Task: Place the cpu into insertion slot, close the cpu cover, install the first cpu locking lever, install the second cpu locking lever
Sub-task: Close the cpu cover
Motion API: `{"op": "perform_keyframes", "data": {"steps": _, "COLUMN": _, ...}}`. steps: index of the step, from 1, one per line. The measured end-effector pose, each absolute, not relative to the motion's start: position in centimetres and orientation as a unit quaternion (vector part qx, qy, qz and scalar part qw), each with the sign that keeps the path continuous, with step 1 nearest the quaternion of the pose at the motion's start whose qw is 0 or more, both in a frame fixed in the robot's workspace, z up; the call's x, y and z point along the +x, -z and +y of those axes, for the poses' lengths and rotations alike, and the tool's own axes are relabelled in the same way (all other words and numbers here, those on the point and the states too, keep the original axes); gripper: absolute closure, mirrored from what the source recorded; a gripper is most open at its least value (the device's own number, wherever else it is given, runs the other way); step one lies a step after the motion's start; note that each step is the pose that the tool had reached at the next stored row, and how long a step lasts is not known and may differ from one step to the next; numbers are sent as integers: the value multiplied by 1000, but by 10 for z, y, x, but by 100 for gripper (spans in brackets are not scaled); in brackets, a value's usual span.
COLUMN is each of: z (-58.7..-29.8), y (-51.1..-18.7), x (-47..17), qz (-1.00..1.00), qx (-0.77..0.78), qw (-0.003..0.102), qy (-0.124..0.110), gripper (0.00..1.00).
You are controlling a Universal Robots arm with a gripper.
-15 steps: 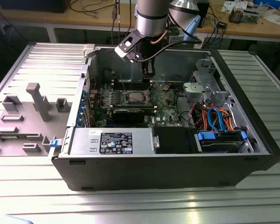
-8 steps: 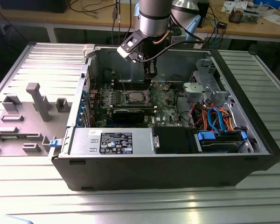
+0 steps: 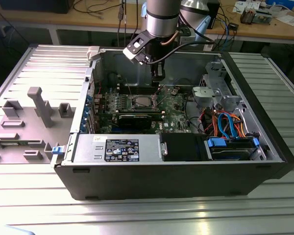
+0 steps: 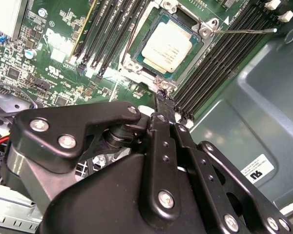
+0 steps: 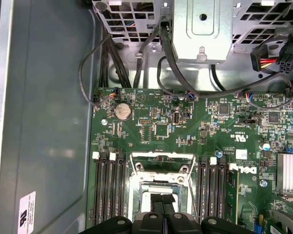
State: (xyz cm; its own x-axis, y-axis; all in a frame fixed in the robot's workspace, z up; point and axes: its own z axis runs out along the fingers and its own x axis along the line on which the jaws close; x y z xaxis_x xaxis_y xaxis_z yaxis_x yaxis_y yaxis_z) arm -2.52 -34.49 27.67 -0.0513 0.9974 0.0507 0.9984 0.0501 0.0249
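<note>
1. Second wrist view: the small square cpu with a silver-grey metal top (image 4: 167,46) lies flat in the metal-rimmed insertion slot (image 4: 208,25). The thin silvery cpu cover frame (image 4: 142,72) still stands open beside it.
2. The black pincer (image 4: 162,97) has its fingers pressed together and grips nothing, with its tip at the slot's corner. In the exterior view it hangs at about one o'clock from the socket.
3. A thin steel wire lever (image 4: 244,31) juts out over the long black memory slots (image 4: 219,53), apparently unlatched.
4. Judged from this, closing the cpu cover is in hand. It calls for swinging the raised frame down over the cpu and sparing the green board (image 4: 53,44).
</note>
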Motion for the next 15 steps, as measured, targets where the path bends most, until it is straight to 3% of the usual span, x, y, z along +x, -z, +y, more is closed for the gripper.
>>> {"op": "perform_keyframes", "data": {"steps": 15, "z": -345, "y": -277, "x": -20, "qz": -725, "qx": -689, "qw": 10, "qy": 26, "gripper": 89}}
